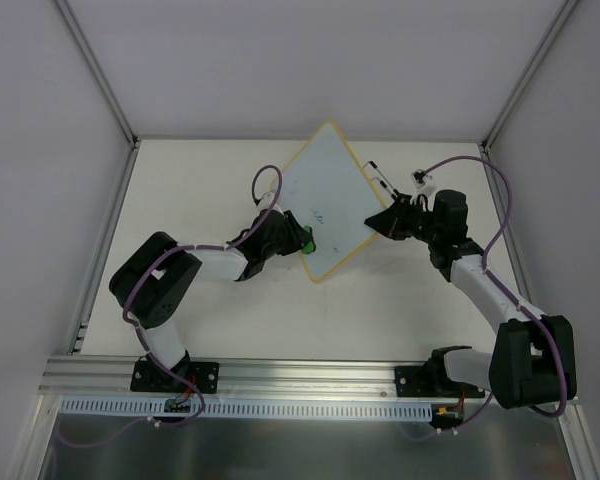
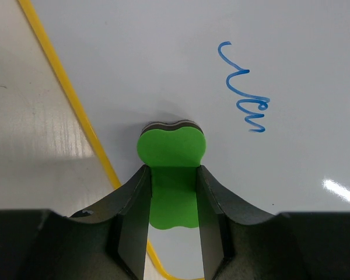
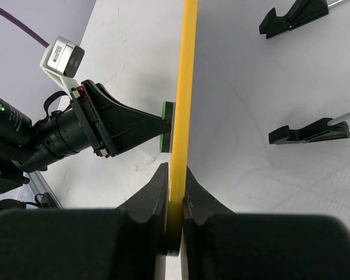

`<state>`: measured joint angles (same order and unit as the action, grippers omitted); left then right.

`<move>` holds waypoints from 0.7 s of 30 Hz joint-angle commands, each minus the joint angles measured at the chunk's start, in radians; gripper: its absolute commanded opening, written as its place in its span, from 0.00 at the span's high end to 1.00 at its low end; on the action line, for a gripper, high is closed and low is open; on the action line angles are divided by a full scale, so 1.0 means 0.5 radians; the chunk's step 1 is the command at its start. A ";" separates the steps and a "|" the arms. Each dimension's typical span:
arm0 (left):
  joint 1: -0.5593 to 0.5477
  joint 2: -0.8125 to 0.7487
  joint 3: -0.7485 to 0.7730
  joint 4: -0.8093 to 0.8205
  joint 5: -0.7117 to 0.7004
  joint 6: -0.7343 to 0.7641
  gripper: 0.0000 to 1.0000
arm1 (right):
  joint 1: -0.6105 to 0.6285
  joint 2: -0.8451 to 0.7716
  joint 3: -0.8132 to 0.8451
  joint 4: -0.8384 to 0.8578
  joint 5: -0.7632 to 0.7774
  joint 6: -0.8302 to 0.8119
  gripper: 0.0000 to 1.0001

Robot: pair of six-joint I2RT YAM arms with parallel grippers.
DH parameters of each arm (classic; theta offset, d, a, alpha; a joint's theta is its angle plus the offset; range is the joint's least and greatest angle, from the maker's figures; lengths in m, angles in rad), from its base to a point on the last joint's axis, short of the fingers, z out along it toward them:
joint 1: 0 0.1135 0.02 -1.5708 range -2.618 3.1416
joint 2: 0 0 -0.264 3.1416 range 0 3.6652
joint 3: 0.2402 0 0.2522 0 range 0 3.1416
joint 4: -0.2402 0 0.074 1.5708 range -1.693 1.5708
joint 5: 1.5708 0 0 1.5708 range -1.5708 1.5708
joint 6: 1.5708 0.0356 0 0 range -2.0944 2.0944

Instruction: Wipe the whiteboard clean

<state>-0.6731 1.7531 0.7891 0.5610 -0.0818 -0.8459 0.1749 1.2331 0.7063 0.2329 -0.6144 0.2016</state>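
The whiteboard (image 1: 325, 195), white with a thin yellow frame, stands tilted as a diamond in the top view. My right gripper (image 1: 382, 224) is shut on its right edge; the right wrist view shows the yellow frame (image 3: 182, 105) edge-on between the jaws of that gripper (image 3: 175, 175). My left gripper (image 1: 298, 238) is shut on a green bone-shaped eraser (image 2: 171, 169), whose dark pad presses on the board face (image 2: 163, 64) near the frame's lower left edge. Blue handwriting (image 2: 242, 87) lies up and to the right of the eraser. The same eraser (image 3: 167, 135) shows beyond the frame in the right wrist view.
Two black feet (image 3: 306, 133) on thin rods stick out from the board's back side. A purple cable (image 1: 268, 190) loops above the left arm. White walls with metal posts close in the table (image 1: 200, 180) on three sides.
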 commanded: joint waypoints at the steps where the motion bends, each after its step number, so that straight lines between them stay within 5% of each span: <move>1: -0.010 0.096 0.072 -0.174 -0.014 0.041 1.00 | 0.107 -0.036 -0.032 0.004 -0.287 -0.357 0.99; 21: -0.037 0.295 0.793 -0.238 0.151 0.192 1.00 | 0.110 0.007 -0.020 0.004 -0.308 -0.366 1.00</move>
<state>-0.6739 1.8553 1.1549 0.4244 -0.0532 -0.7616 0.1745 1.2335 0.7074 0.2481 -0.5968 0.2008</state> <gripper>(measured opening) 0.324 0.093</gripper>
